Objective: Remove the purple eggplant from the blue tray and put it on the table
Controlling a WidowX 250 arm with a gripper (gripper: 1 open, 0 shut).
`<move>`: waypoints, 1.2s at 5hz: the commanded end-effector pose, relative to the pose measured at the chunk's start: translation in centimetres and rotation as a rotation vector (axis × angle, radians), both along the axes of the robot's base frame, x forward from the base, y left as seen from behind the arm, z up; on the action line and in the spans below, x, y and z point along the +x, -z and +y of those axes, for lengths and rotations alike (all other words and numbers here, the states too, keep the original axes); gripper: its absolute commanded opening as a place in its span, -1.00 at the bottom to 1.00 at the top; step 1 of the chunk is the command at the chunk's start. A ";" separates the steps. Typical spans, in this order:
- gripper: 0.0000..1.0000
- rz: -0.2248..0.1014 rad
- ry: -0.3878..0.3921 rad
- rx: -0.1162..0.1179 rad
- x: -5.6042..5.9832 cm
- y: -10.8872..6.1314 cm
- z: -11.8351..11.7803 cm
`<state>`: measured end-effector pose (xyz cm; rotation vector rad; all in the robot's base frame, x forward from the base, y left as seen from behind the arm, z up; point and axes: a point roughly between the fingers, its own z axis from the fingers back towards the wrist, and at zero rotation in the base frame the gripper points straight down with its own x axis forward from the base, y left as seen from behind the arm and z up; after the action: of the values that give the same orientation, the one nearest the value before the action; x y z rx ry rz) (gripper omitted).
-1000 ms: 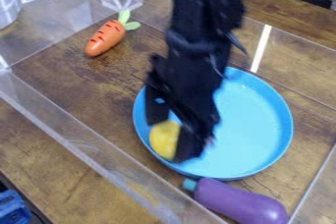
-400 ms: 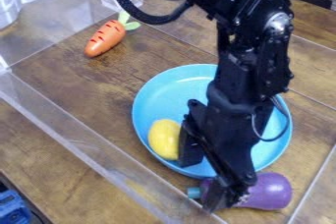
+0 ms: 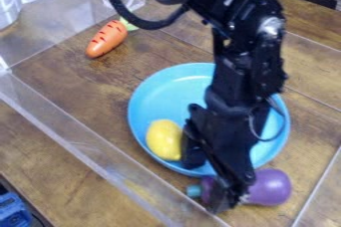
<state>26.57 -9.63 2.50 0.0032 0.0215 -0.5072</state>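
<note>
1. Lying far up and left of the end effector (image 3: 224, 193), the orange carrot (image 3: 107, 37) plays no part.
2. The yellow lemon (image 3: 164, 139) sits in the blue tray (image 3: 167, 97), just left of it.
3. The end effector hangs with its jaws apart, pointing down.
4. The purple eggplant (image 3: 269, 186) lies just right of it, apparently on the worktop (image 3: 67, 92) beside the tray's rim; centre over the body before closing, since glossy plastic probably slips.

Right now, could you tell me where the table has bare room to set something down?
Bare table lies between the carrot and the blue tray. It is crowded by the purple eggplant, where the end effector hangs.
</note>
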 end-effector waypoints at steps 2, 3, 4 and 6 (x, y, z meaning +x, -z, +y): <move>-1.00 -0.029 0.128 -0.034 -1.2 0.2 0.2; -1.00 -0.032 0.107 -0.043 -1.3 -0.4 -1.0; -1.00 -0.035 0.090 -0.054 -1.2 -1.2 -2.3; -1.00 -0.030 0.101 -0.094 -1.0 -1.8 -3.9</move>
<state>25.40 -13.05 3.47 -0.0697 -0.0050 -0.6041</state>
